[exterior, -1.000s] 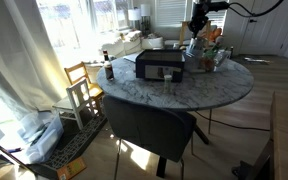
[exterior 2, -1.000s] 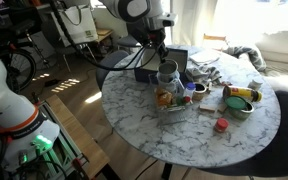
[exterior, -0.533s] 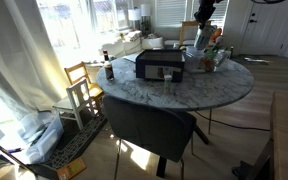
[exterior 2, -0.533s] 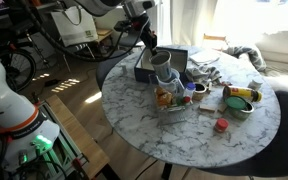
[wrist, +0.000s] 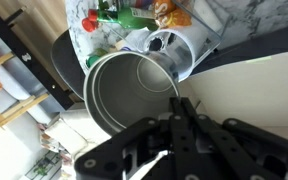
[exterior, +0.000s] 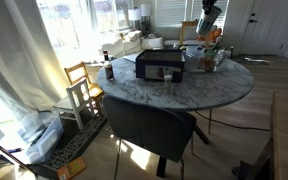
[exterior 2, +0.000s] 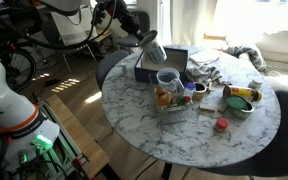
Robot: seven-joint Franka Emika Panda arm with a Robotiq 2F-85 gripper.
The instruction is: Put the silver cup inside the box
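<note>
Exterior: pincer (exterior: 208,16) higher than a second ago, well above tabletop (exterior: 184,95), away from box (exterior: 160,66) | Exterior: pincer (exterior 2: 147,41) clamped on tilted silver cup (exterior 2: 154,49), now lifted out of the clutter, airborne beside box (exterior 2: 174,62) | Wrist: silver cup (wrist: 134,95) mouth fills frame, pincer (wrist: 180,118) gripping its rim; pale container (wrist: 189,55) beyond.

**Clutter on the marble table**

A round marble table (exterior 2: 174,140) spreads below the jaws. Just beneath them, nearer the camera, a clear jug (exterior 2: 168,80) stands among bright packets (exterior 2: 164,98). A red lid (exterior 2: 221,125) and a bowl (exterior 2: 241,100) lie well apart from the jaws. In an exterior view, a small dark bottle (exterior: 109,71) and a wooden chair (exterior: 81,85) sit far from the jaws.
</note>
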